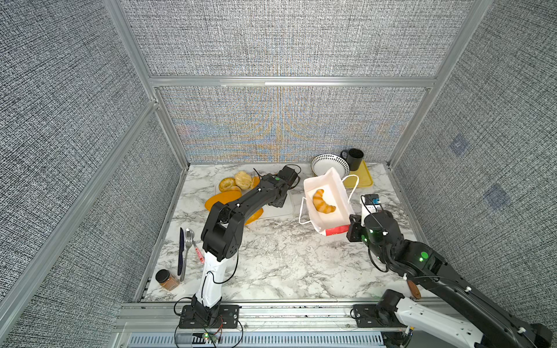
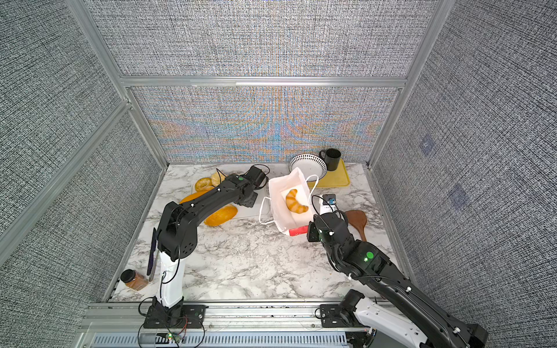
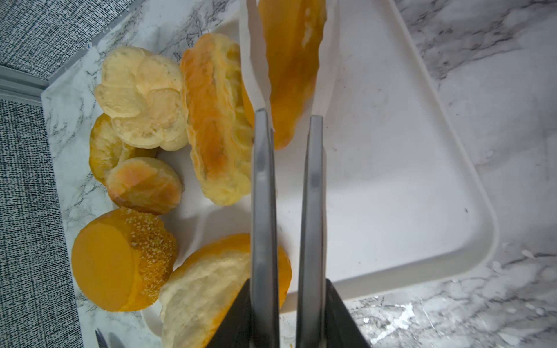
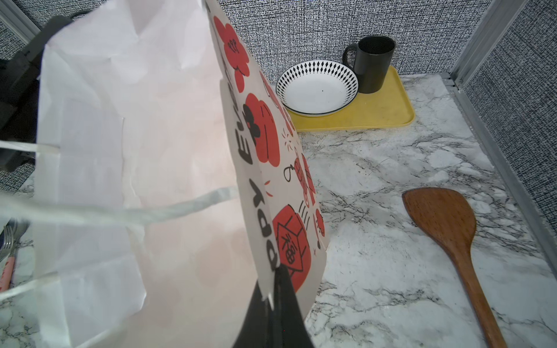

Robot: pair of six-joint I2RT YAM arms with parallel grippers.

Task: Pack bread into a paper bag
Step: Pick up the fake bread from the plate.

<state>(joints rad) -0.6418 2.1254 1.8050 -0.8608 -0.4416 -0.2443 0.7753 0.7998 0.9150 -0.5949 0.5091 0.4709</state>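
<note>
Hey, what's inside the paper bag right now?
One croissant lies inside the paper bag, seen in both top views. Its near wall hides part of the floor.

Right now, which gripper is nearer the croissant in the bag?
Right. The right gripper is shut on a wall of the paper bag, beside the croissant inside. The left gripper is farther off, over the white tray, holding nothing.

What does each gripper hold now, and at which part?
Left gripper: nothing. Right gripper: the paper bag, by its rim.
</note>
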